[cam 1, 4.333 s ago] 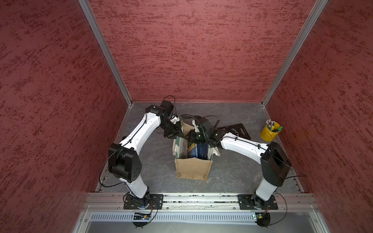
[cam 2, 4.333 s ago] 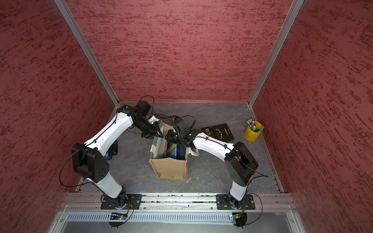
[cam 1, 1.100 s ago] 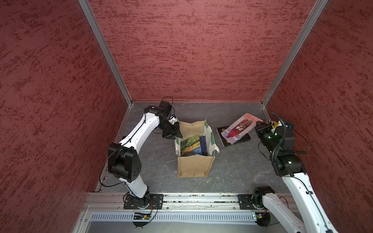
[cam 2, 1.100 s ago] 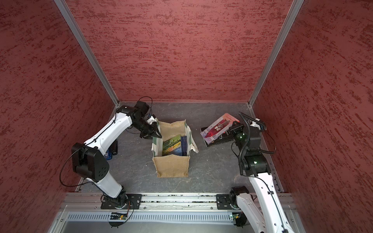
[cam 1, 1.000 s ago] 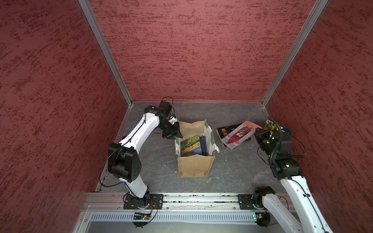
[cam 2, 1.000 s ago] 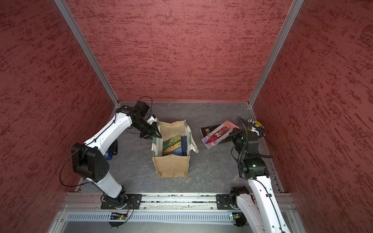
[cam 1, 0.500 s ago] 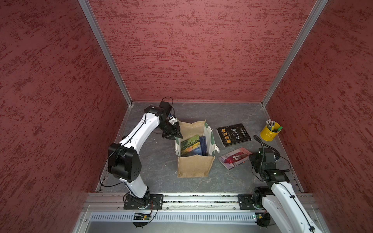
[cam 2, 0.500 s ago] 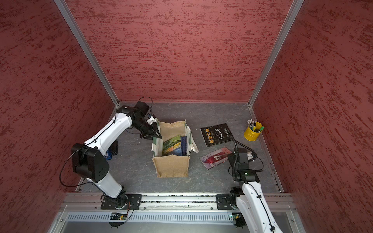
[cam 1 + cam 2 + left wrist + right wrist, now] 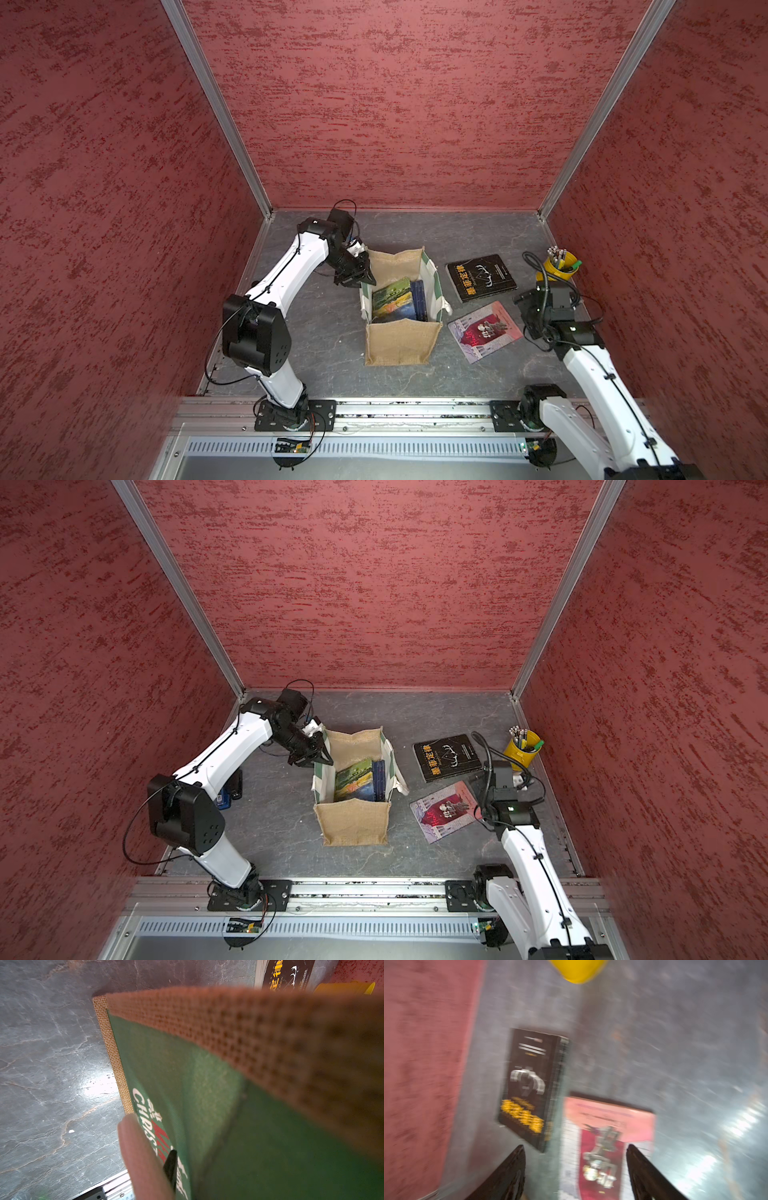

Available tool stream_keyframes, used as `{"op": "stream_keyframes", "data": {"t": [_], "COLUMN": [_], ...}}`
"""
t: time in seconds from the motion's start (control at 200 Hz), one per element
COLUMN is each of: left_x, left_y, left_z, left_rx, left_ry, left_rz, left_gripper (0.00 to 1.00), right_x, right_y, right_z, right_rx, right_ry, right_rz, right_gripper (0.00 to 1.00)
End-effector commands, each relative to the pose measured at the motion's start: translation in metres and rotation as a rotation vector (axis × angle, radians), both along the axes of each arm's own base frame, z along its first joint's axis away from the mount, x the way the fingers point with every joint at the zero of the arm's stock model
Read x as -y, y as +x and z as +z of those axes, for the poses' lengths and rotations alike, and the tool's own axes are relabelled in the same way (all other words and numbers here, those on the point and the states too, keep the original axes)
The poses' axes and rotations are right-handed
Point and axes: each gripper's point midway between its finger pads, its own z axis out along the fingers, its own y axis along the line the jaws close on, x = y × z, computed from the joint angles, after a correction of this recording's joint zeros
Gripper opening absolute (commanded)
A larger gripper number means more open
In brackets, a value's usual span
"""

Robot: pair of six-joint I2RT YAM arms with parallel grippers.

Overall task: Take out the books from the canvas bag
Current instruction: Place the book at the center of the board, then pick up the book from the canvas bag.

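A: While my left gripper [image 9: 362,277] pinched the canvas bag [image 9: 399,347] at its left rim, my right gripper [image 9: 574,1148] hung spread wide, empty, over the pink-red book [image 9: 484,332].
B: Others?
A: Black book [image 9: 482,277] lay flat beside it on the table [image 9: 332,332]; more books [image 9: 395,299] sat inside the bag.

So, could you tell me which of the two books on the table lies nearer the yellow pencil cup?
The black book with yellow characters on its cover; the pink-red illustrated book lies farther from the cup.
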Motion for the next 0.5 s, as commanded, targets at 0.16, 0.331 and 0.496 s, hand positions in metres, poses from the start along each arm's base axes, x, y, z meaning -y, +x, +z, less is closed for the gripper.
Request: {"op": "stream_keyframes", "data": {"t": [0.16, 0.331, 0.496], "left_x": [0.001, 0.000, -0.002], "left_y": [-0.001, -0.001, 0.000], "left_z": [-0.001, 0.000, 0.001], "left_rx": [0.002, 0.005, 0.011], "left_ry": [0.005, 0.009, 0.012], "left_rz": [-0.004, -0.003, 0.002], "left_gripper": [0.24, 0.24, 0.24], "right_x": [-0.124, -0.243, -0.322], "right_y": [0.086, 0.100, 0.081], "right_z": [0.108, 0.123, 0.125], "right_rx": [0.135, 0.113, 0.100], "right_ry": [-0.147, -0.183, -0.190], "right_rz": [0.518, 0.845, 1.070], "right_gripper": [0.75, 0.73, 0.68]}}
